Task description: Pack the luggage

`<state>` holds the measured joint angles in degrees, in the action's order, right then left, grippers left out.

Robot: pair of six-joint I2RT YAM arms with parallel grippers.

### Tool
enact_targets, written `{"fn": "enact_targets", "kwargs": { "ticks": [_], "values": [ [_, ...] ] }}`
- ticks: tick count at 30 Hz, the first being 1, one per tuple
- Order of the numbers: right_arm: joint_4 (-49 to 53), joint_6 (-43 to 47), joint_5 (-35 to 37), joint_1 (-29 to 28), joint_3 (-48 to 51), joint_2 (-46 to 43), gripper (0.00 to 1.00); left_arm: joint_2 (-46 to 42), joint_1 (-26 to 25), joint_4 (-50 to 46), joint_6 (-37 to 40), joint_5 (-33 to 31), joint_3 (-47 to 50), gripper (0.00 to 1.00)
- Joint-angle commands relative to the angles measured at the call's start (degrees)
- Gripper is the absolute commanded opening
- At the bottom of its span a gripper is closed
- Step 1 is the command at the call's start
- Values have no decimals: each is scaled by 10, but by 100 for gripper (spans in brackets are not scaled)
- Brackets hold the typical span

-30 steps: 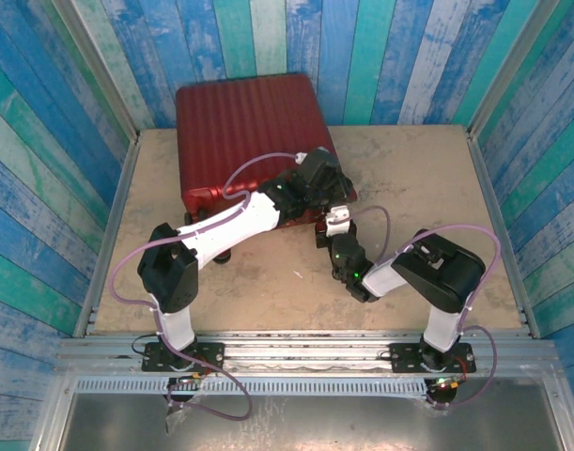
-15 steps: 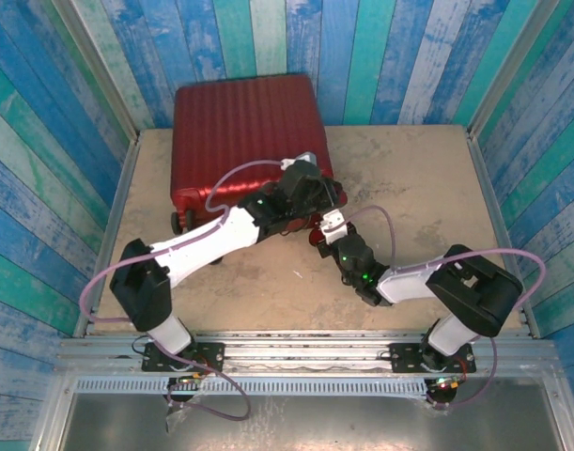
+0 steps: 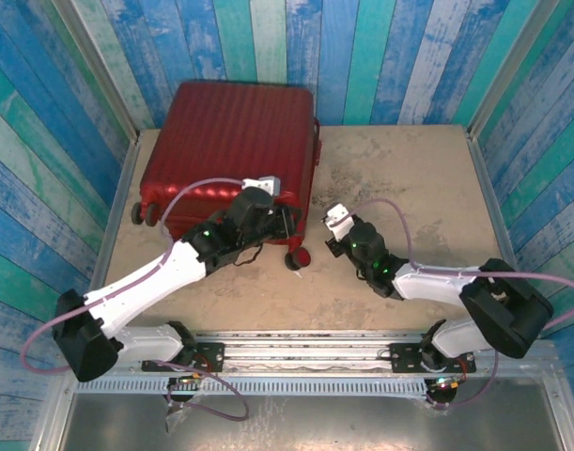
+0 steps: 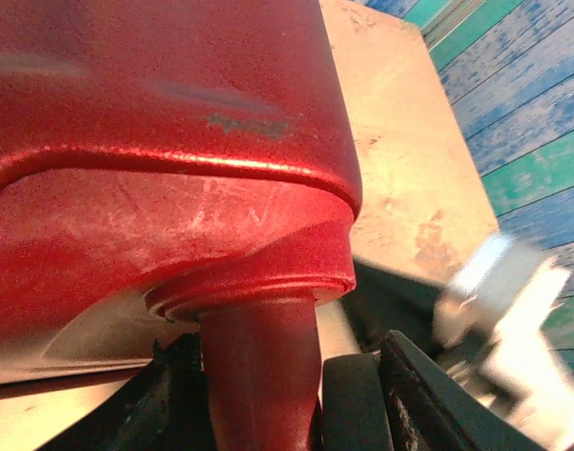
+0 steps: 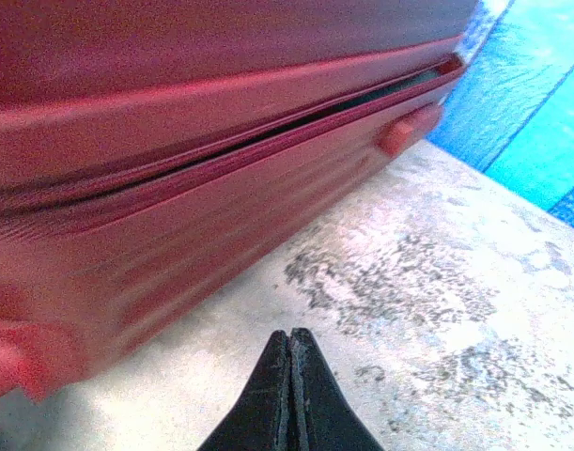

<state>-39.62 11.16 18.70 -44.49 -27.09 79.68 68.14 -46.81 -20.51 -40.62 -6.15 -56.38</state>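
Note:
The luggage (image 3: 230,141), a closed dark-red ribbed suitcase, lies flat at the back left of the table. My left gripper (image 3: 279,224) is at its near right corner. In the left wrist view the gripper (image 4: 268,399) is shut on a red wheel post (image 4: 258,366) under the shell's corner (image 4: 174,216). My right gripper (image 3: 335,235) hovers low over the table just right of the suitcase, shut and holding nothing. In the right wrist view its fingertips (image 5: 290,335) point along the suitcase's side seam (image 5: 268,141).
Blue and teal plank walls (image 3: 380,56) close in the table (image 3: 409,178) at the back and both sides. A small wheel (image 3: 294,259) sticks out at the suitcase's near right corner, and another wheel (image 3: 141,212) at its left side.
The suitcase has slid left and turned, its near right corner drawn along by my left gripper. Both arms' elbows have swung outward; the right gripper has stayed shut beside the case.

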Motion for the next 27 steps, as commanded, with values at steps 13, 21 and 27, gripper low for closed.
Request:
{"fn": "enact_targets", "kwargs": {
  "ticks": [13,21,27],
  "values": [
    [-228,-134,138,-169,54,79,68,118,-1,159,-64,73,-90,0],
    [-211,-191,266,-180,39,95,73,183,-21,202,-87,45,-150,0],
    [-205,-203,304,-176,0,145,73,191,-22,230,-105,39,-155,0]
  ]
}}
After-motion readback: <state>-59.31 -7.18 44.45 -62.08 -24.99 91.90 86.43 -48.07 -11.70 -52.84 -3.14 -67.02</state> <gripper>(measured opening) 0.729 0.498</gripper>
